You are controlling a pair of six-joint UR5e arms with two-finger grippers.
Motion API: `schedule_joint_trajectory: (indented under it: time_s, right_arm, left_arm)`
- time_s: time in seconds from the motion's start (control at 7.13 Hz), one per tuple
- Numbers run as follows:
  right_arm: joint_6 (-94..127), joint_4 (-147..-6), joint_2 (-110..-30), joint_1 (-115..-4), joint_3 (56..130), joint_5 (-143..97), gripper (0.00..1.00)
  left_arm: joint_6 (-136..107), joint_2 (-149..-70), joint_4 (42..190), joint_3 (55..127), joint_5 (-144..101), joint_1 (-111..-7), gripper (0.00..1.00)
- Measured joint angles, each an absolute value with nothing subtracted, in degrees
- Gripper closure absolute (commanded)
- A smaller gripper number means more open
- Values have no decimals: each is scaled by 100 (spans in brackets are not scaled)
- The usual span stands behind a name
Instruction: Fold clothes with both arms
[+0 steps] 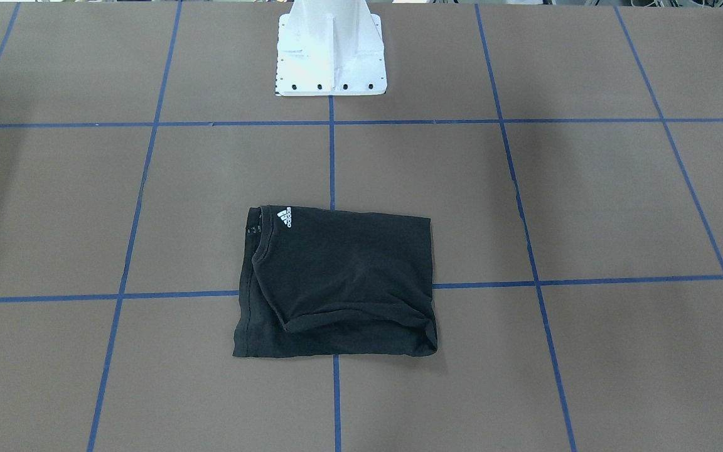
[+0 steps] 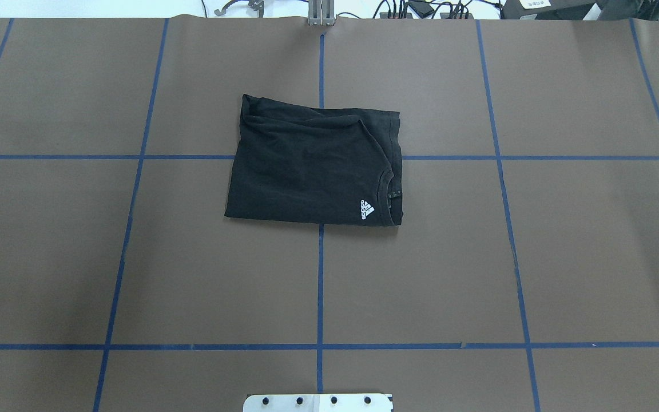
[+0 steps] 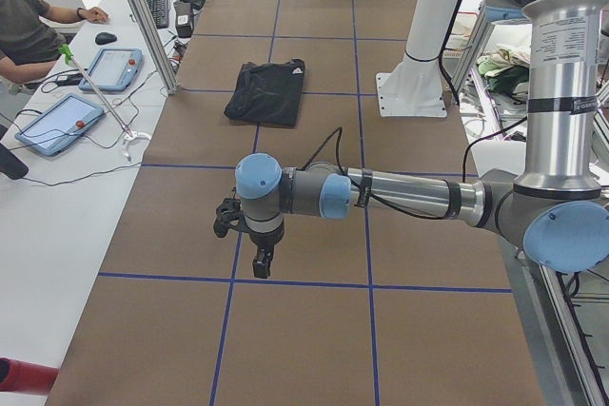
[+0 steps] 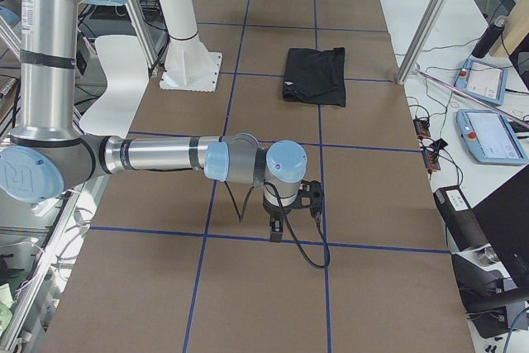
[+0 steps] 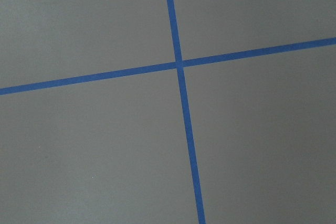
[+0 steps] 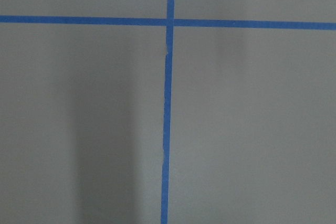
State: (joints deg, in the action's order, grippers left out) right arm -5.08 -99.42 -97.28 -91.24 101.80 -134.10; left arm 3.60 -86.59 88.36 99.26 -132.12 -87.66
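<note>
- Nearest the side cameras, the left arm [image 3: 400, 195] and right arm [image 4: 165, 155] hung low over bare table [image 2: 592, 257], each well apart from the shirt [image 2: 312, 166].
- Both the left gripper [image 3: 264, 261] and right gripper [image 4: 277, 229] pointed down; I could not tell whether either pincer was apart or together.
- Mid-table lay the shirt, a folded rectangle with its logo [image 2: 367, 209] up, across a crossing of tape [image 2: 320, 274].
- I judged folding nearly done; any last tidy should press the puffy far edge flat with both arms at once, not dragging the layers.
- Room was wide on all sides; only the pedestal [image 1: 331, 56] stood on the robot's side, apart from the shirt.
</note>
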Motion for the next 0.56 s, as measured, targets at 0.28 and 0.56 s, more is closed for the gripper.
schedule_joint_trajectory:
  time_s: [0.28, 0.56]
  right_arm:
    - [-487, -9949, -9733, -9123, 10151, -13386, 0]
    - [-479, -9965, -9714, -9123, 10131, -13333, 0]
  left_arm:
    - [360, -8657, 8834, 9908, -13210, -8764, 0]
    - [331, -8659, 8835, 9869, -13195, -8754, 0]
